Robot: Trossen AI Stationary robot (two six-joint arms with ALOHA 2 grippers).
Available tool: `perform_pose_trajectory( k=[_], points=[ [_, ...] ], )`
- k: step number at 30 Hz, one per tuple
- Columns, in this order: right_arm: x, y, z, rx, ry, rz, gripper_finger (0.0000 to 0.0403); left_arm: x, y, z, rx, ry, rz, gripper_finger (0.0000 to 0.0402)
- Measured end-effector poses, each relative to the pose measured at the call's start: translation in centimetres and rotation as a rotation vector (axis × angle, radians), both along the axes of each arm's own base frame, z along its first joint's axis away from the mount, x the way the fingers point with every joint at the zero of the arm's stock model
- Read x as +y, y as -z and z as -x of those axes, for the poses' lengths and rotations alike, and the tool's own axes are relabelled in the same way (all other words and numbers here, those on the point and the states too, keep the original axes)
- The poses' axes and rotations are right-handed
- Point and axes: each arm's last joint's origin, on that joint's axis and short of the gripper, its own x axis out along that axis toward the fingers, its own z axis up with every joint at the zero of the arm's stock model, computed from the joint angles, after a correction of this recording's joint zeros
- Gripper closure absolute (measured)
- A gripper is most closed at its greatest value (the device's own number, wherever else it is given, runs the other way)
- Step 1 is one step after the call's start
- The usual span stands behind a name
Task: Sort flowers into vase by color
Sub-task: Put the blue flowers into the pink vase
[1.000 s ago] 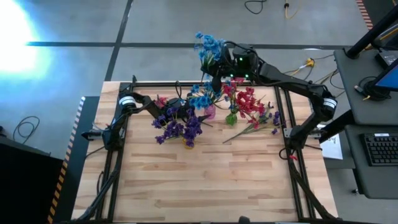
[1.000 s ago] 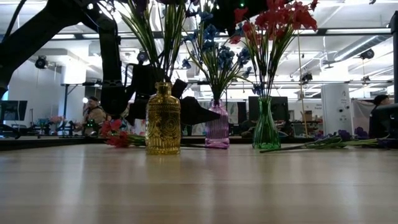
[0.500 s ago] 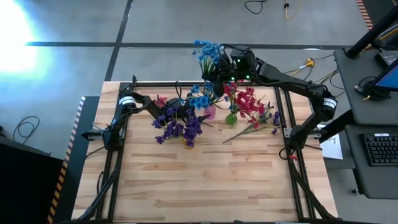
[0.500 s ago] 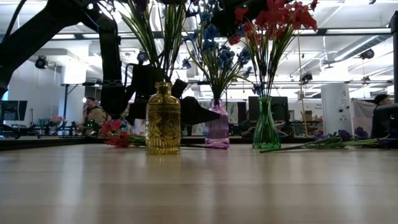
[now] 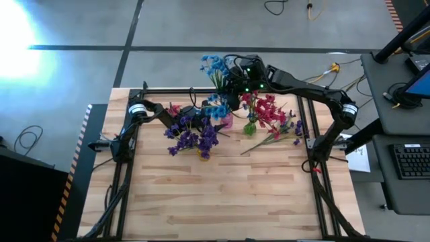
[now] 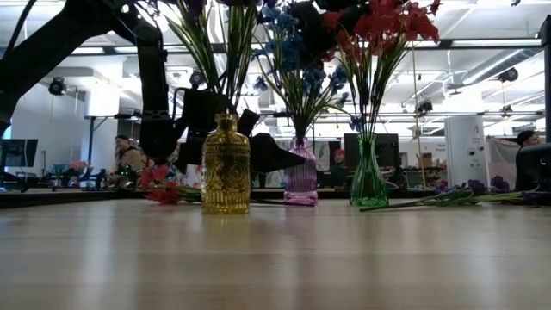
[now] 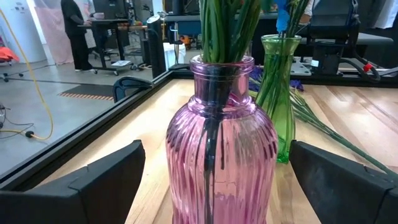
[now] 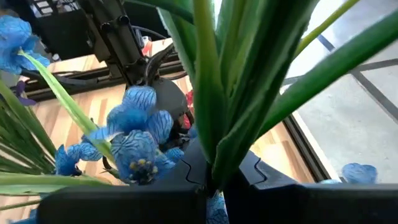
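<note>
Three vases stand at the table's far middle. A gold vase (image 5: 203,153) holds purple flowers, a pink vase (image 5: 226,122) holds blue ones, and a green vase (image 5: 250,128) holds red ones. My left gripper (image 7: 217,180) is open and level with the table. Its fingers stand on either side of the pink vase (image 7: 221,146) without touching it. My right gripper (image 5: 234,81) is high above the pink vase, shut on a blue sprig (image 5: 213,64). The sprig's blooms point toward the far left. My right gripper pinches the blue sprig's green stems and leaves (image 8: 214,158) between its two shut fingers, well below the blooms (image 8: 134,134). The sprig is lifted clear of the table, above the vases. Its lower stem end is hidden.
A loose purple sprig lies on the table to the right of the green vase, and it also shows in the low view (image 6: 456,196). A red sprig (image 5: 174,108) lies by my left arm. The near half of the table is bare wood (image 5: 222,195). A black frame rail (image 5: 201,90) runs along the far edge.
My right gripper has lowered the blue sprig. The blooms now sit closer to the spot above the pink vase. The gripper stays shut on the stems.
</note>
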Motion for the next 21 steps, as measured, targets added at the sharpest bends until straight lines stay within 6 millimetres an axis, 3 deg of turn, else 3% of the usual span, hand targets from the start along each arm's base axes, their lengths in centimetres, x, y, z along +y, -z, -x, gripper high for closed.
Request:
perform_pose_trajectory(
  k=[5, 21],
  points=[
    [0.1, -0.5, 0.2, 0.027, -0.027, 0.071, 0.0385, 0.0, 0.0, 0.0, 0.000, 0.000, 0.000, 0.0020],
    [-0.4, 1.1, -0.6, 0.094, -0.028, 0.131, 0.0385, 0.0, 0.0, 0.0, 0.000, -0.001, -0.001, 0.0020]
  ],
)
